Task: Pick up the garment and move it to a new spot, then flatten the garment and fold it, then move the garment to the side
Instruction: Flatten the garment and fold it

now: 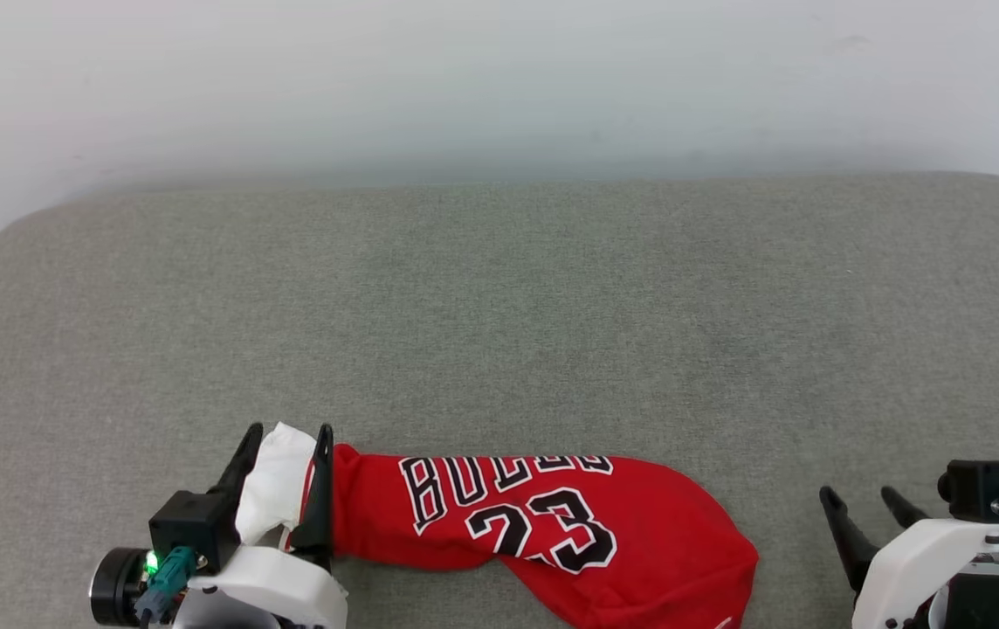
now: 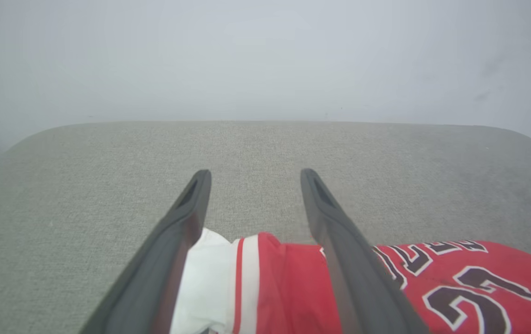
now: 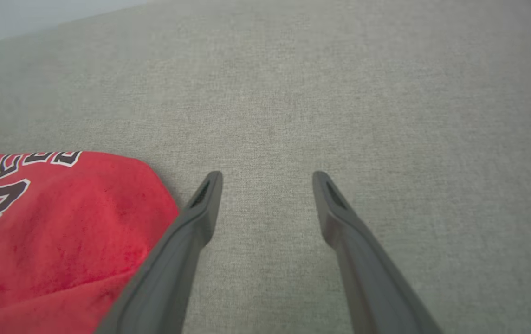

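Garment (image 1: 552,524) lies bunched lengthwise along the table's (image 1: 499,306) near edge. Left hand (image 1: 287,430) stands wide open astride the white sleeve (image 1: 277,476), gripping nothing. Right hand (image 1: 857,494), open and empty, sits near the other end, likely so both can spread it flat.

The garment (image 1: 657,533) lies bunched along the near edge of the grey surface (image 1: 499,306), from left of the middle toward the right, with its lettering and 23 facing up. Towards the near-left corner, the left gripper (image 1: 285,434) has its fingers spread, with the white sleeve (image 1: 277,480) between them. Towards the near-right corner, the right gripper (image 1: 857,494) also has its fingers spread, apart from the garment.
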